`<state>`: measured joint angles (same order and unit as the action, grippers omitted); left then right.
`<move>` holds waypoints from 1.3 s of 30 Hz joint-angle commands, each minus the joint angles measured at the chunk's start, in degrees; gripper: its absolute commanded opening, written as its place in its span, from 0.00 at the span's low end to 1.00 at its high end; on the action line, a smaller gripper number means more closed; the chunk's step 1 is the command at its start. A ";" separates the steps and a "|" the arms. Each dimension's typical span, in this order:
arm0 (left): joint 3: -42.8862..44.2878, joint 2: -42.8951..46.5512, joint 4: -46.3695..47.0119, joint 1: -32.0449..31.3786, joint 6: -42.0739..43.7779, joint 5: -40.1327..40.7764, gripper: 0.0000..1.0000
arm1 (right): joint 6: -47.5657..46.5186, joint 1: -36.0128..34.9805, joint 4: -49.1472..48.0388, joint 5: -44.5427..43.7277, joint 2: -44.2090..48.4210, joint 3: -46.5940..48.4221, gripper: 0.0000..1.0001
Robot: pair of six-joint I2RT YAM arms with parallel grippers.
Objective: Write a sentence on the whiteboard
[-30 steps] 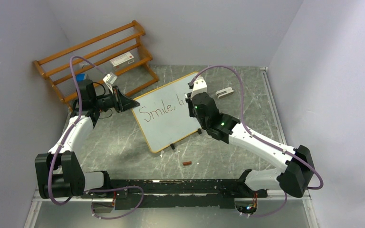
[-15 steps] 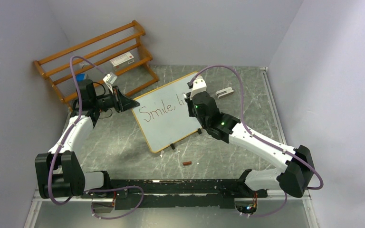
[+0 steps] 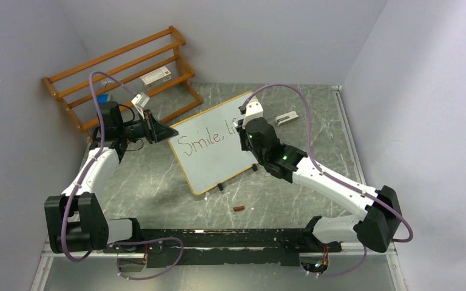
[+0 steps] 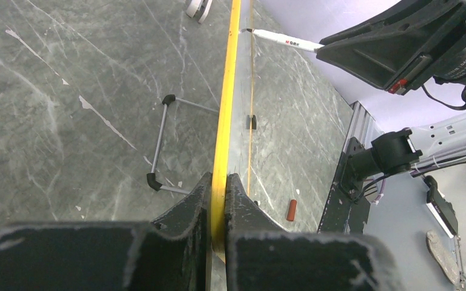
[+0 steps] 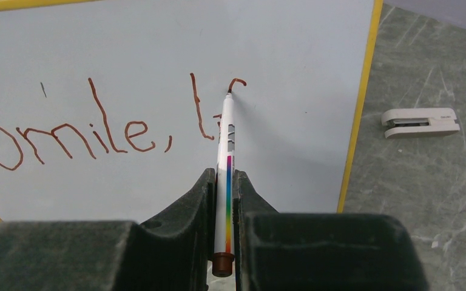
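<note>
The whiteboard [image 3: 218,160] stands tilted on the table, yellow-framed; its white face [image 5: 158,48] fills the right wrist view. My left gripper [image 3: 168,132] is shut on the board's left edge, and its frame [image 4: 226,121] runs off between the fingers [image 4: 218,188]. My right gripper [image 3: 243,128] is shut on a white marker [image 5: 226,157] with a rainbow stripe, tip touching the board. The sentence [image 5: 85,130] reads "Smile, li" in brown, followed by a small hooked stroke at the tip. From the left wrist the marker [image 4: 282,41] meets the board's face.
An orange-brown slatted rack [image 3: 121,73] stands at the back left with a white box [image 3: 156,76] on it. A white eraser-like piece [image 3: 287,117] lies right of the board. A brown marker cap [image 3: 238,208] lies on the table in front of the board.
The right gripper with the marker has edged slightly across the board. The left arm and the board have not moved.
</note>
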<state>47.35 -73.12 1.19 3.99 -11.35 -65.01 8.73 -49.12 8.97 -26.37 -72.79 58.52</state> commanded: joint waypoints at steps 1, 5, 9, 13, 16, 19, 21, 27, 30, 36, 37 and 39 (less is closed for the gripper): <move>-0.25 -1.68 -2.77 0.49 5.46 6.00 0.05 | 1.17 0.37 3.84 1.06 0.50 -0.46 0.00; -0.25 -1.67 -2.69 0.46 5.38 6.01 0.05 | 1.69 0.37 5.31 1.11 1.02 -0.99 0.00; -0.24 -1.67 -2.60 0.47 5.29 5.91 0.05 | 2.14 0.31 6.44 1.15 1.37 -1.59 0.00; -0.24 -1.61 -2.60 0.41 5.29 5.97 0.05 | 2.65 0.24 7.46 1.71 1.73 -2.04 0.00; -0.30 -1.59 -2.64 0.41 5.30 5.98 0.05 | 3.01 0.26 8.23 1.96 2.08 -2.51 0.00; -0.29 -1.67 -2.66 0.41 5.28 6.02 0.05 | 3.35 0.26 8.88 2.65 2.41 -2.80 0.00; -0.29 -1.67 -2.64 0.41 5.30 6.00 0.05 | 3.60 0.17 9.42 3.23 2.63 -2.88 0.00; -0.33 -1.58 -2.69 0.32 5.33 6.12 0.05 | 3.74 -0.35 10.63 4.84 2.77 -2.84 0.00; -0.36 -1.58 -2.69 0.32 5.29 6.21 0.05 | 3.86 -0.67 10.61 5.22 3.02 -2.70 0.00; -0.38 -1.50 -2.77 0.27 5.38 6.25 0.05 | 3.58 -0.66 7.67 4.14 5.63 -2.15 0.00; -0.35 -1.50 -2.77 0.23 5.38 6.28 0.05 | 3.39 -0.66 7.02 3.48 5.86 -2.10 0.00; -0.38 -1.42 -2.86 0.22 5.46 6.30 0.05 | 3.08 -0.71 6.03 2.12 6.01 -1.87 0.00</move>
<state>47.37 -73.12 1.10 3.99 -11.35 -65.21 11.90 -49.63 18.04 -22.00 -68.64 56.55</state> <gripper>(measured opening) 0.101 0.138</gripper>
